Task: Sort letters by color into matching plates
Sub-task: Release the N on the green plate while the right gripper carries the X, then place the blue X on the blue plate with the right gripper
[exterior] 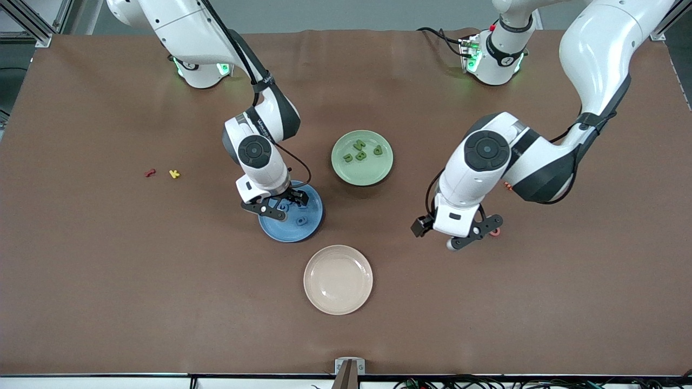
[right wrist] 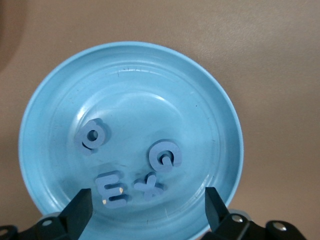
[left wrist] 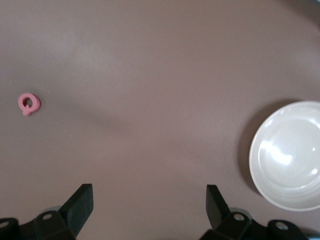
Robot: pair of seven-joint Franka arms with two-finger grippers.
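The right end effector (exterior: 277, 204) hangs over the blue plate (exterior: 311, 227), its fingers (right wrist: 79, 210) spread wide and holding nothing. From the front view the arm hides most of that plate, and only one blue letter (exterior: 301, 221) shows clearly; the right wrist view reveals all four blue letters (right wrist: 127, 165) lying inside it, an O-like one, a G, an E and an X, grouped near the plate's centre. The green plate (exterior: 373, 174), at about two o'clock from the blue one in the front view, carries four green letters (exterior: 361, 152). The left end effector (exterior: 474, 231) is in motion over bare surface (exterior: 108, 270) toward the left arm's end, fingers (left wrist: 80, 204) apart and empty. Its wrist view shows a pink ring-shaped letter (left wrist: 29, 103) and the cream plate (left wrist: 270, 170). A red letter (exterior: 150, 173) and a yellow letter (exterior: 174, 173) lie near the right arm's end.
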